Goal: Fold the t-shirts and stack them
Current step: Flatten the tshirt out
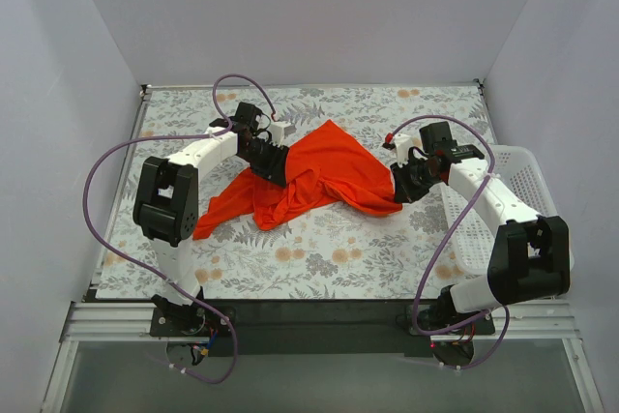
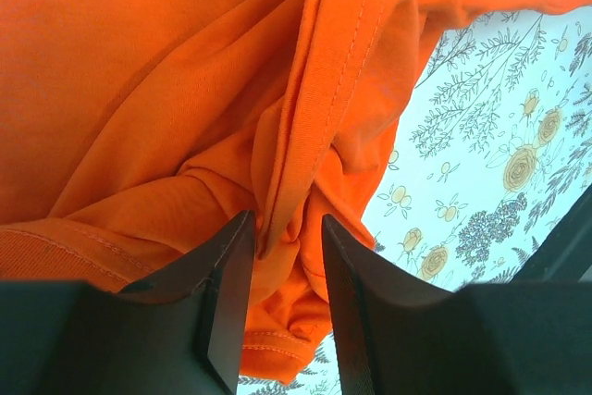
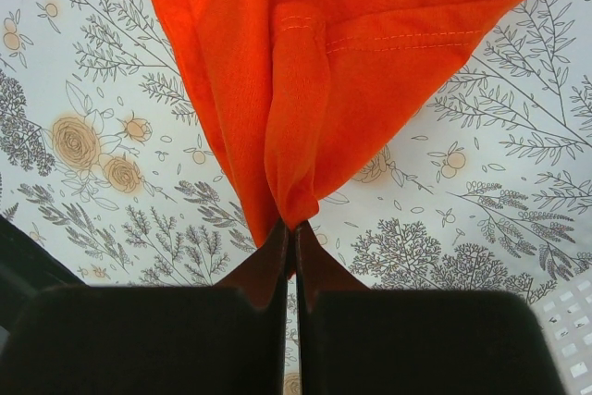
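Note:
One bright orange-red t-shirt (image 1: pixel 329 176) lies crumpled on the floral mat (image 1: pixel 319 258), stretched between both grippers. My left gripper (image 1: pixel 268 160) is at the shirt's left upper edge. In the left wrist view (image 2: pixel 285 261) its jaws stand a narrow way apart, with a thin fold of the shirt (image 2: pixel 185 90) between them, not yet gripped. My right gripper (image 1: pixel 401 186) is at the shirt's right corner. In the right wrist view (image 3: pixel 293 228) it is shut on a folded tip of the shirt (image 3: pixel 333 62), with the hem just beyond the fingertips.
A white plastic basket (image 1: pixel 517 191) stands at the mat's right edge, beside the right arm. White walls enclose the back and both sides. The arms' purple cables loop over the mat's left and right parts.

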### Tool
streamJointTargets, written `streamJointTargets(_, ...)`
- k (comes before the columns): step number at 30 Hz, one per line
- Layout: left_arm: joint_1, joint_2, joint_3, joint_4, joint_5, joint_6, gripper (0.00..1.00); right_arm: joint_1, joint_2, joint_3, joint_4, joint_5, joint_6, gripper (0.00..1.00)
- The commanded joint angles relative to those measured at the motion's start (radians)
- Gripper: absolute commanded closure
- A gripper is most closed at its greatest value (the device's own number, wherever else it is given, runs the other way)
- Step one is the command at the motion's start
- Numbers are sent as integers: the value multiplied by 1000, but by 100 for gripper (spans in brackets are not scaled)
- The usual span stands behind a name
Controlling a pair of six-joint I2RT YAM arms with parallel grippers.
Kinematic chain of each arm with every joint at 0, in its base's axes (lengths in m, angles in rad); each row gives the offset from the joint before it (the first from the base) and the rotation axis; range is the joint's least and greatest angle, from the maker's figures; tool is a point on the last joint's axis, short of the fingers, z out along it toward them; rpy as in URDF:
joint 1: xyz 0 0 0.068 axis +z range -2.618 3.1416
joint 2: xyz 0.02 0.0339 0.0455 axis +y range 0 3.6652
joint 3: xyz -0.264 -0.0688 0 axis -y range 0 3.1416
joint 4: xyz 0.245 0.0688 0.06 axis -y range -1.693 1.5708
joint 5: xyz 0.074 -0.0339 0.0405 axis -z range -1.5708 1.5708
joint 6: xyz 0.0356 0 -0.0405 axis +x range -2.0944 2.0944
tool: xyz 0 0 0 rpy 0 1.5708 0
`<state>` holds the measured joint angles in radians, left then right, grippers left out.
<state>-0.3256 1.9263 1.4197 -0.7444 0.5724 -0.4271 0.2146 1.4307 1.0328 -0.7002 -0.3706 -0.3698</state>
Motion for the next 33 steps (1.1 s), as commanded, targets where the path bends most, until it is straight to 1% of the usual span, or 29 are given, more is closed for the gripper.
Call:
streamJointTargets(1, -3, -6, 31, -4, 18, 10, 67, 0, 5, 12, 11, -24, 0, 99)
streamJointTargets(5, -3, 7, 35, -19, 18, 22, 74, 2, 10, 13, 11, -28, 3, 99)
streamJointTargets(9, -3, 14, 27, -56, 6, 28, 91, 2, 16, 7, 11, -42, 6, 99)
streamJointTargets(10, 2, -2, 19, -65, -3, 31, 100, 2, 14, 0, 10, -48, 11, 99)
streamJointTargets(12, 17, -30, 13, -65, -34, 30, 100, 0, 7, -13, 10, -60, 15, 99)
streamJointTargets(15, 94, -79, 42, -104, -61, 39, 100, 8, -19, -40, 5, -80, 25, 99)
streamJointTargets(16, 147, -88, 60, -149, -71, 63, 100, 20, -27, -46, 4, -79, 25, 99)
streamJointTargets(17, 176, -90, 102, -173, -71, 77, 100, 26, -32, -53, 4, -77, 31, 99)
streamJointTargets(18, 206, -96, 120, -205, -77, 86, 100, 34, -39, -62, 2, -80, 29, 96)
streamJointTargets(19, 265, -99, 139, -219, -83, 114, 100, 38, -42, -63, -2, -77, 32, 91)
streamJointTargets(20, 293, -102, 168, -233, -86, 126, 100, 45, -44, -63, -5, -77, 35, 82)
streamJointTargets(21, 316, -105, 177, -245, -97, 142, 100, 48, -46, -60, -8, -76, 34, 58)
streamJointTargets(22, 368, -113, 182, -265, -109, 161, 100, 48, -46, -57, -12, -74, 35, 54)
streamJointTargets(23, 388, -121, 177, -269, -129, 191, 100, 49, -47, -53, -12, -70, 35, 51)
streamJointTargets(25, 456, -147, 162, -276, -137, 215, 100, 49, -50, -30, -12, -44, 40, 50)
streamJointTargets(28, 531, -176, 128, -302, -152, 267, 100, 46, -47, 13, -10, -16, 39, 51)
streamJointTargets(32, 576, -216, 44, -282, -177, 284, 100, 49, -7, 50, -10, -60, 42, 56)
streamJointTargets(33, 576, -227, 29, -280, -180, 287, 100, 52, 20, 56, -7, -74, 46, 60)
